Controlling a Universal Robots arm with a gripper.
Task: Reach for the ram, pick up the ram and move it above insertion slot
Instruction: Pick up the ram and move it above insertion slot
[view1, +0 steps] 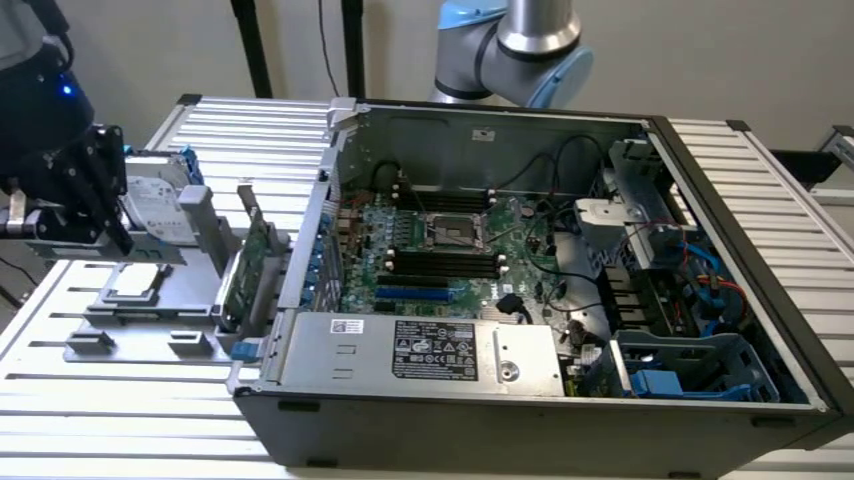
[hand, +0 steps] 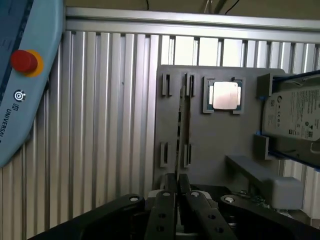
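In the wrist view the pincer (hand: 177, 182) is drawn in narrow, its two dark fingers (hand: 165, 210) almost together on the near end of the ram (hand: 182, 125). The ram is seen edge-on as a thin strip running straight out from between the fingertips. Beneath it lies a grey fixture plate (hand: 220, 145) with small slotted posts, and the strip sits between the two columns of posts. A square silver processor (hand: 225, 95) rests in a pocket of the plate, and a hard drive (hand: 295, 115) lies in a blue-edged cradle beside it. The plate sits on a ribbed metal counter (hand: 100, 125), where a light blue teach pendant (hand: 25, 110) with a red button (hand: 23, 61) also lies.

In the exterior view the pincer (view1: 118, 240) hangs above the plate (view1: 147, 320) at the exterior view's left, near the hard drive (view1: 154, 215). A green expansion card (view1: 254, 270) stands upright between the plate and the open computer case (view1: 747, 250). The long dark slots (view1: 447, 262) on the motherboard (view1: 514, 225) inside the case are well apart from the pincer.
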